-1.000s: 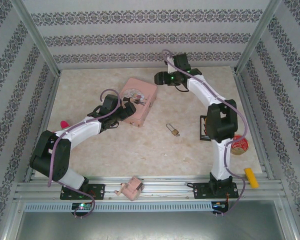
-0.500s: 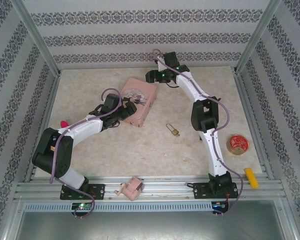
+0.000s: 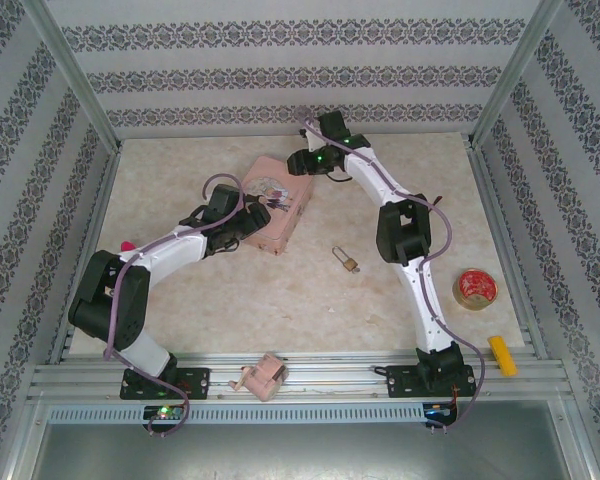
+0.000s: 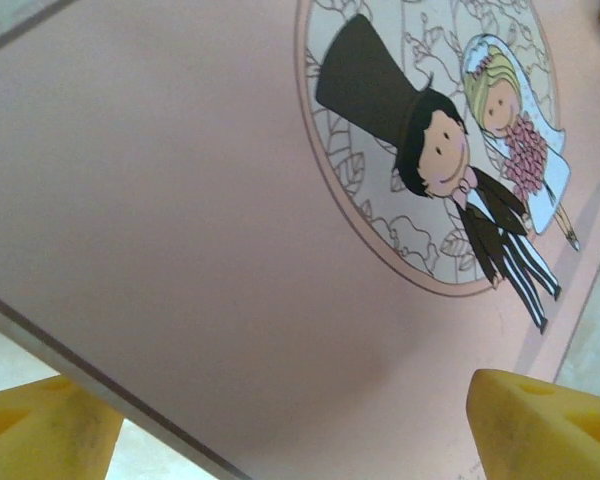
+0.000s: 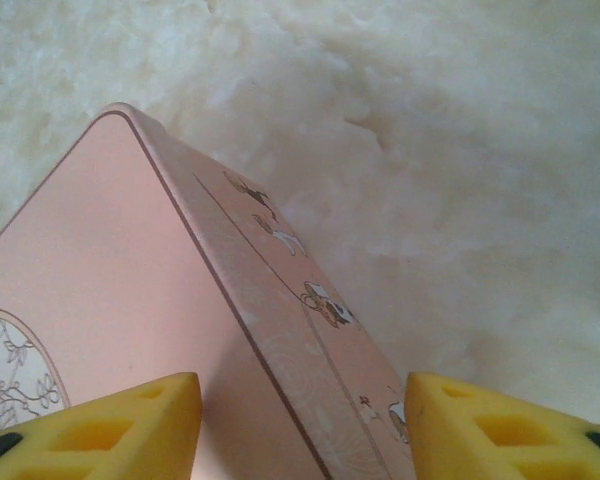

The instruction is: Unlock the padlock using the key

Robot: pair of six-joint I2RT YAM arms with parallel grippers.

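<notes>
- Out on the bare counter point(image 3: 230, 300), between the pink tin point(image 3: 292, 213) and the right arm's elbow, lies the padlock point(image 3: 346, 261). Its shackle end is turned toward the tin, and it is well apart from both tools.
- Judging by its look, the padlock is small, solid metal: stiff, dense for its size and smooth. It would likely skate on the counter or twist between soft pads.
- The best hold seems to be across the flat faces of the brass body, leaving the keyhole end and the shackle free.
- The key should be thin, light and flat-lying, so awkward to lift. It wants gripping by its head with the blade left clear.
- A dull sliver point(image 4: 573, 238) near the lid's edge in the left wrist view may be the key, though it is too small to be sure.
- The left tool point(image 4: 295, 425) hangs just over the tin's picture lid. Its yellow foam pads point(image 4: 540, 420) are spread wide and hold nothing.
- The right tool point(image 5: 300, 430) sits at the tin's far corner, pads roughly half apart. The corner edge and side wall lie below the gap, and nothing is clamped.
- The left arm folds out to its left, forearm reaching across to the tin.
- The right arm stretches long toward the far wall, wrist tipped down.
</notes>
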